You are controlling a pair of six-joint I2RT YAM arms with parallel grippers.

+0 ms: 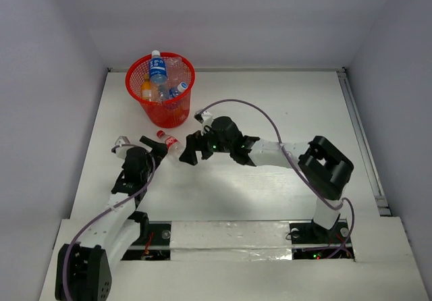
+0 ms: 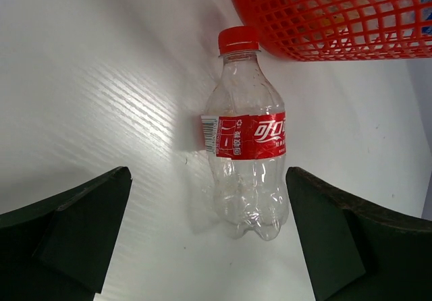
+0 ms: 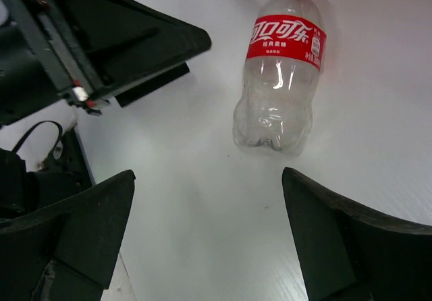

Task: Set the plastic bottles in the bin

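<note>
Task nearly done, one item left to bin.
Top view: round red plastic mesh bin (image 1: 165, 112), upper left, holds several btls (image 1: 158, 68). One clear red-capped, red-label plastic bottle (image 1: 170, 142) lies on the white bench (image 1: 270, 112) just below it.
Left wrist: left end effector (image 2: 208, 179) spread, bottle (image 2: 248, 152) mid-frame, ungripped.
Right wrist: right end effector (image 3: 209, 179) spread, bottle (image 3: 280, 78) top centre.
</note>
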